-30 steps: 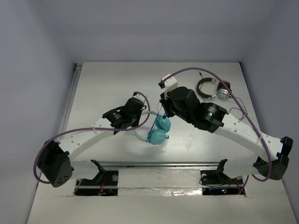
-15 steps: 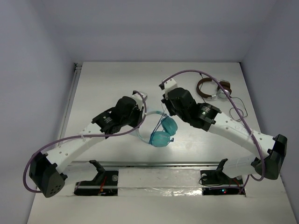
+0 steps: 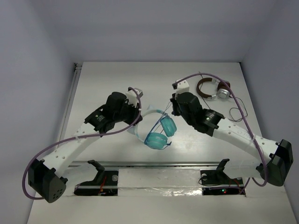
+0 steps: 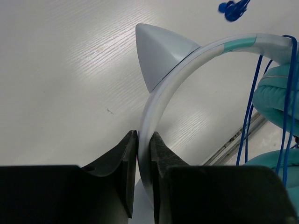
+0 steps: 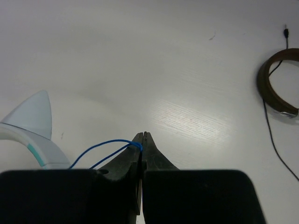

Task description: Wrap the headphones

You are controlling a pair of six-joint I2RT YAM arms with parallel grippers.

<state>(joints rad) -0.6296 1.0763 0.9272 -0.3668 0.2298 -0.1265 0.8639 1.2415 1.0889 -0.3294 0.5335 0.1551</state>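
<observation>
From my console, the left gripper [image 3: 137, 108] sits left of the table's [image 3: 103, 79] centre, reaching toward 3 o'clock. In the left wrist view its fingers [image 4: 122, 158] are clenched on the pale headband [image 4: 187, 53] of the headphones [image 3: 160, 133], with the band pinched edge-on between the two dark jaws. A pale cat-ear point [image 4: 156, 51] stands on the band just beyond the grip, at about 12 o'clock from the fingertips.

The headphones are near the middle of the table in the top view. The headband arcs from the left gripper toward 3 o'clock, and the two teal ear cups [image 3: 163, 132] sit at the arc's 5 o'clock end, toward the near edge. I cannot tell whether the cups touch the surface. The thin blue cable [image 4: 250, 109] runs in several strands across the cups at the right side of the left wrist view, with a small blue tangle at 1 o'clock.

The right gripper [image 3: 174, 110] is just beside the cups, at about 1 o'clock from them. In the right wrist view its jaws are closed tight on a loop of the cable, which leads off toward 9 o'clock and the headband.

Further right, at 2 o'clock on the table, lie brown-banded headphones [image 3: 212, 88] with a silver cup. Their thin dark cord [image 3: 238, 112] trails toward 5 o'clock, well apart from both grippers.
</observation>
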